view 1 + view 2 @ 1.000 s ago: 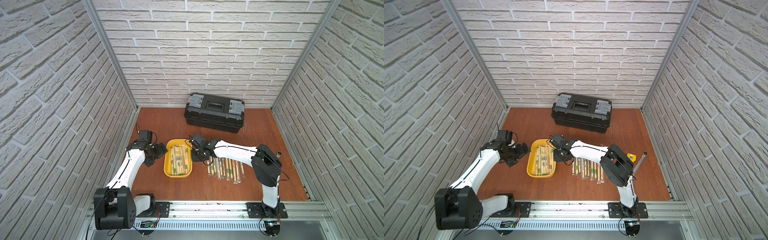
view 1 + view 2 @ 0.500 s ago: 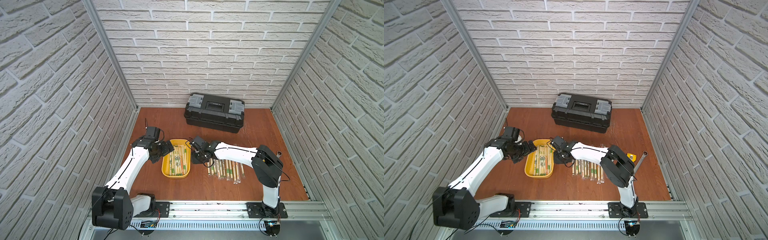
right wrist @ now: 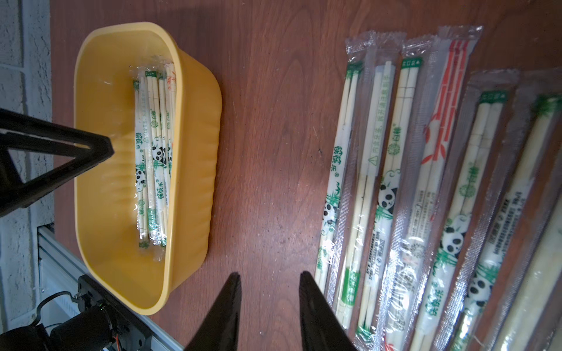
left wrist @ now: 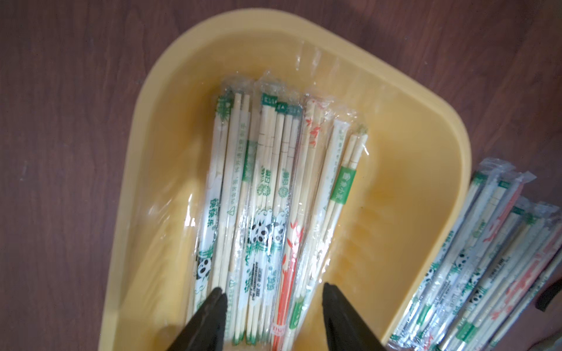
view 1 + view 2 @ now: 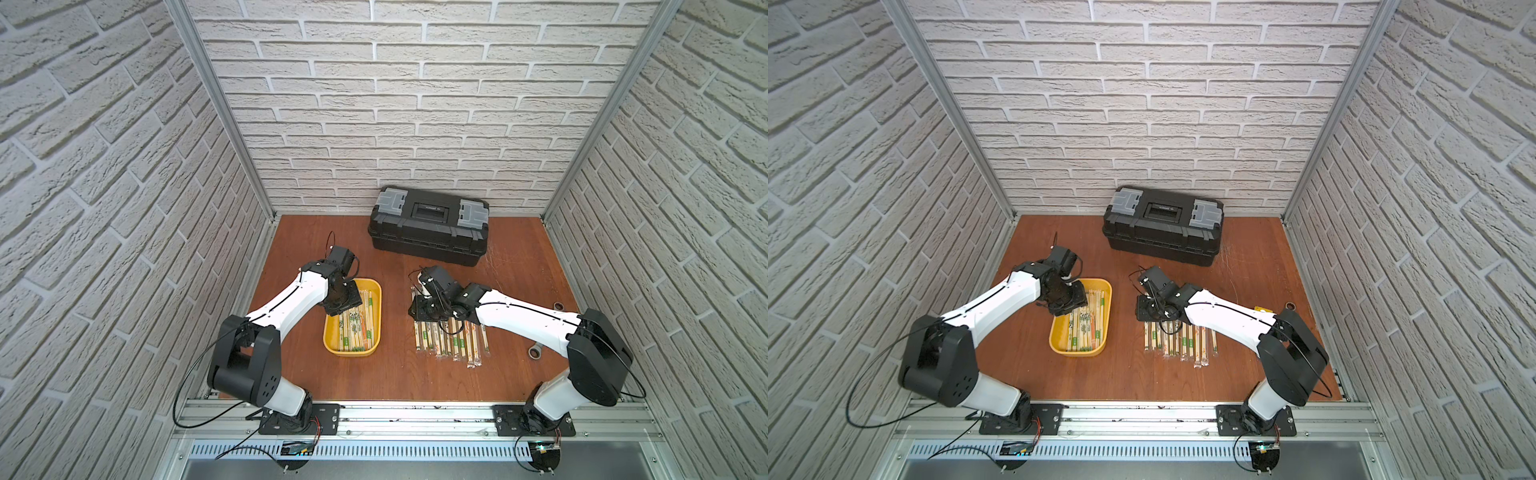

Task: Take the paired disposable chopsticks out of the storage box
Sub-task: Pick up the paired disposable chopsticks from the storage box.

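The storage box [image 5: 350, 352] [image 5: 1077, 352] is a shallow yellow tray left of centre. Several paired disposable chopsticks [image 5: 358, 328] [image 5: 1087, 328] [image 4: 267, 197] lie in it lengthwise. My left gripper [image 5: 345, 305] [image 5: 1071, 301] [image 4: 273, 291] is held above its far end, open, its jaws straddling several sleeves. More chopstick pairs [image 5: 449, 340] [image 5: 1179, 340] [image 3: 425, 182] lie in a row on the table to the right. My right gripper [image 5: 419, 309] [image 5: 1144, 309] [image 3: 269, 279] hangs open and empty over bare wood, between the box [image 3: 194, 152] and that row.
A large black toolbox [image 5: 428, 224] [image 5: 1163, 226] stands against the back wall. One long metal tool lies near the right wall. Brick walls close in three sides and a rail runs along the front.
My left arm swung right from beside the box to over its far end, and its jaws narrowed. My right gripper shifted right, from the box's edge to the row's left end.
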Controlling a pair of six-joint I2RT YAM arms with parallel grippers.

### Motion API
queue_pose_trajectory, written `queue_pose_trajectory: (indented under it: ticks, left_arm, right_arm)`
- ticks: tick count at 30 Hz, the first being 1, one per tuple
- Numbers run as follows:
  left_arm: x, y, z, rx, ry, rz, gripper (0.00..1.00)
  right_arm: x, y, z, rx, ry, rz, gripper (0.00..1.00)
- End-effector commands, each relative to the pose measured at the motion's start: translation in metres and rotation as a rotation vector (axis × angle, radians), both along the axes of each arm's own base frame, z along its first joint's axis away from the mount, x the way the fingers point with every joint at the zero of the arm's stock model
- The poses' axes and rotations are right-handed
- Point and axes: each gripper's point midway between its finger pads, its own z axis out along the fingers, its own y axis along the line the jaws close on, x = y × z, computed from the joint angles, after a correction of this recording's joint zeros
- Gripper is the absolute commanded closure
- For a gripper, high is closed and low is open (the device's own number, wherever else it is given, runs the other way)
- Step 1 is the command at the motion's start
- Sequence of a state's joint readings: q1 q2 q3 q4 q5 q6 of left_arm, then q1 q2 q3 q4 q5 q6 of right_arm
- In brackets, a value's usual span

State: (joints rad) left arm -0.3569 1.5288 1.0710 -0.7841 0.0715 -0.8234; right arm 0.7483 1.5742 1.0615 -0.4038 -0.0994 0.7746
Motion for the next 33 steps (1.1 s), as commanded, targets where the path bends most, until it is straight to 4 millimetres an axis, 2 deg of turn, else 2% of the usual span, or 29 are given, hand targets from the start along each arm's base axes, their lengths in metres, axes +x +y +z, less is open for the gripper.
queue_pose_trajectory:
  ticks: [1, 6, 8, 10, 13, 22, 25, 33]
  left_arm:
    - [0.015, -0.007, 0.002, 0.024, -0.026, -0.007, 0.48]
    - [0.024, -0.018, -0.009, 0.051, -0.007, -0.027, 0.50]
    - [0.026, -0.022, -0.014, 0.062, 0.006, -0.039, 0.56]
    - [0.027, -0.025, -0.018, 0.079, 0.016, -0.049, 0.56]
    - [0.028, -0.025, -0.025, 0.105, 0.027, -0.057, 0.65]
    - [0.028, -0.022, -0.038, 0.150, 0.054, -0.071, 0.67]
    - [0.029, -0.023, -0.041, 0.152, 0.059, -0.078, 0.73]
    - [0.030, -0.026, -0.049, 0.157, 0.074, -0.090, 0.75]
  right_arm:
    - [0.001, 0.005, 0.013, 0.062, -0.044, 0.031, 0.63]
    - [-0.004, 0.002, 0.013, 0.069, -0.044, 0.045, 0.61]
    - [-0.005, -0.002, 0.011, 0.062, -0.042, 0.040, 0.61]
    - [-0.006, -0.004, 0.010, 0.060, -0.038, 0.035, 0.61]
    - [-0.008, -0.007, 0.008, 0.057, -0.036, 0.028, 0.61]
    - [-0.009, -0.012, 0.000, 0.051, -0.023, 0.013, 0.62]
    - [-0.008, -0.012, -0.001, 0.048, -0.020, 0.011, 0.62]
    - [-0.008, -0.012, -0.004, 0.044, -0.016, 0.014, 0.62]
